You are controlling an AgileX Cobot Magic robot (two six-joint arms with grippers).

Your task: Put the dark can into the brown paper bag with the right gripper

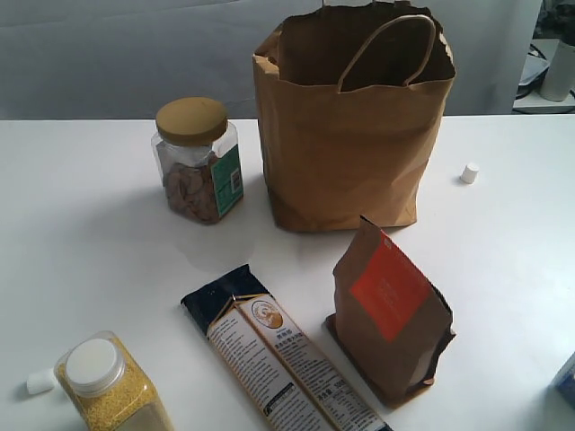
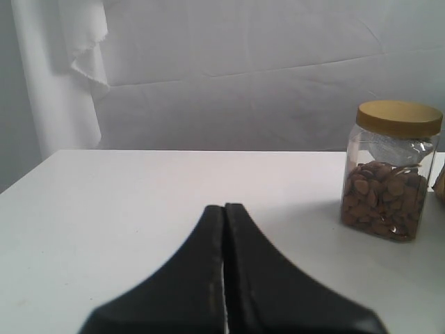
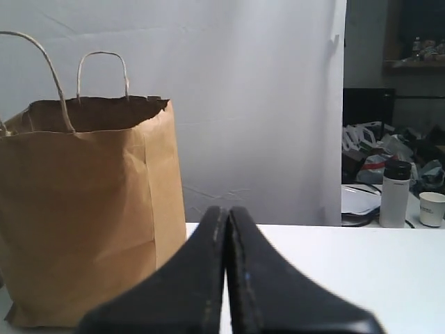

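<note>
The brown paper bag [image 1: 346,126] stands upright and open at the back middle of the white table [image 1: 99,233], its loop handle leaning over the mouth. In the right wrist view the brown paper bag [image 3: 83,209] fills one side. The dark can shows in no view. My right gripper [image 3: 227,209] is shut with nothing between its black fingers, a short way from the bag's corner. My left gripper [image 2: 224,207] is shut and empty, low over bare table. Neither gripper appears in the exterior view.
A gold-lidded clear jar [image 1: 196,162] [image 2: 391,170] of brown pieces stands left of the bag. In front are a small brown pouch with an orange label [image 1: 391,310], a long dark-and-tan packet [image 1: 278,350], a yellow-grain jar [image 1: 108,386] and a small white cap [image 1: 469,172].
</note>
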